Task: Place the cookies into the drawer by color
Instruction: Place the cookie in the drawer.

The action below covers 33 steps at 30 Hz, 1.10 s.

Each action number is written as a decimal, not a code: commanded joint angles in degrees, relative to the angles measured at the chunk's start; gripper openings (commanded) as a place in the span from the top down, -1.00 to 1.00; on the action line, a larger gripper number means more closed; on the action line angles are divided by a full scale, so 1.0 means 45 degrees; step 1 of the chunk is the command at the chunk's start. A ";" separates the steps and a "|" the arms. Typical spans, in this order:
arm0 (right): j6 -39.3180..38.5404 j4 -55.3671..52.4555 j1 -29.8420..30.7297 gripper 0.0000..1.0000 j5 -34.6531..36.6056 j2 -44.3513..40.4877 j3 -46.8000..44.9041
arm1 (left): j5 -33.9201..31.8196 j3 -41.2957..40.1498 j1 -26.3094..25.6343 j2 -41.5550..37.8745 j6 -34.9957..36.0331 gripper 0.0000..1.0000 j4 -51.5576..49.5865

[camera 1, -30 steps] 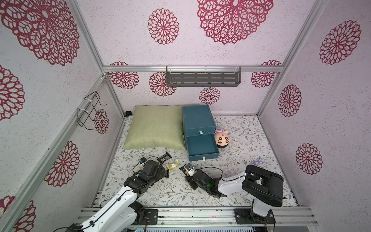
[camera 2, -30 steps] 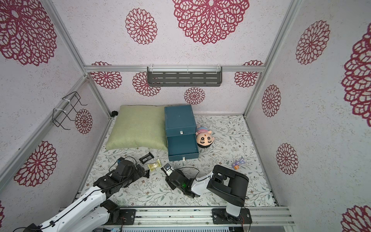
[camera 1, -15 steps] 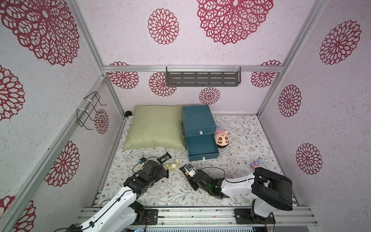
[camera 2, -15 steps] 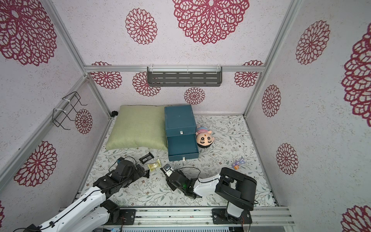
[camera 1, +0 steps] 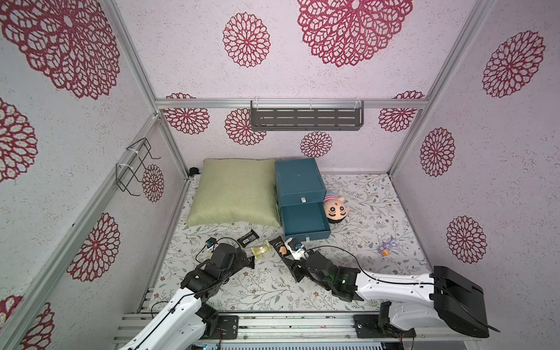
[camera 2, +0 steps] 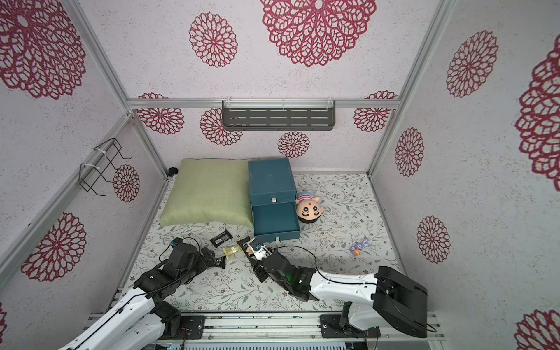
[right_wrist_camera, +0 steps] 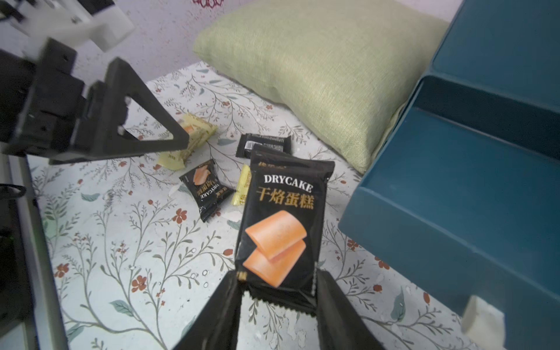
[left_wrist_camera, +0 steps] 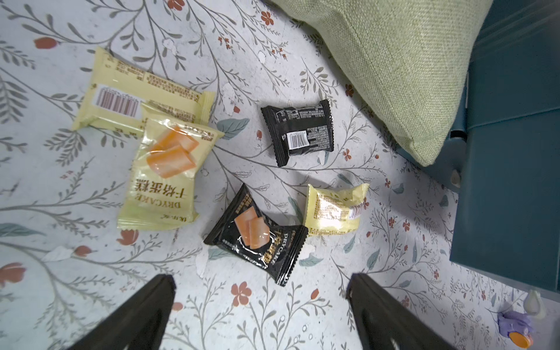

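Clamped, at the right gripper (right_wrist_camera: pixel 277 274), on the crimped end of a glossy black flat wrapped cookie packet (right_wrist_camera: pixel 285 212) with orange cake picture; upright, seemingly lifted, just near-left of the pulled-out drawer of the dark teal-blue box-shaped chest (camera 1: pixel 298 178). Spread wide at the left gripper (left_wrist_camera: pixel 262 278), above loose yellow and black packets (left_wrist_camera: pixel 163 178).

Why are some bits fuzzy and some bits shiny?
Right wrist view: the black DRYCAKE packet in the right end effector is sharp, the white drawer tab fuzzy. Left wrist view: the small yellow packet glints, and the fingers of the left end effector blur.
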 commanded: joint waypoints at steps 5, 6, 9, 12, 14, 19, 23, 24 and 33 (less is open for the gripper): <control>-0.0304 -0.1158 -0.0635 0.14 0.0138 -0.1464 0.0668 | -0.0124 0.0096 0.0118 0.0191 0.0031 -0.95 0.0063; -0.0303 -0.1234 -0.0754 0.14 0.0092 -0.1624 0.0685 | -0.0134 0.0075 0.0107 0.0193 0.0030 -0.95 0.0084; -0.0274 -0.1571 -0.1328 0.14 0.0042 -0.2112 0.0745 | -0.0107 0.0047 0.0119 0.0223 0.0014 -0.95 0.0198; -0.0172 -0.2129 -0.2189 0.14 -0.0037 -0.2305 0.0915 | -0.0052 0.0013 0.0117 0.0324 0.0004 -0.95 0.0298; -0.0127 -0.2529 -0.2830 0.14 -0.0068 -0.2304 0.1074 | 0.0002 0.0078 0.0132 0.0405 0.0050 -0.95 0.0300; -0.0049 -0.3331 -0.4072 0.14 -0.0004 -0.1824 0.1617 | -0.0044 0.0352 0.0123 0.0463 0.0305 -0.95 0.0146; 0.0089 -0.3862 -0.4665 0.14 -0.0167 -0.1232 0.2162 | 0.0010 0.0385 0.0122 0.0481 0.0297 -0.95 0.0331; 0.0135 -0.3951 -0.4784 0.14 -0.0263 -0.1103 0.2284 | 0.0049 0.0361 0.0131 0.0541 0.0297 -0.95 0.0423; 0.0369 -0.4857 -0.5761 0.12 -0.0393 -0.0258 0.3110 | 0.0255 0.0444 0.0172 0.1373 0.0566 -0.95 0.0852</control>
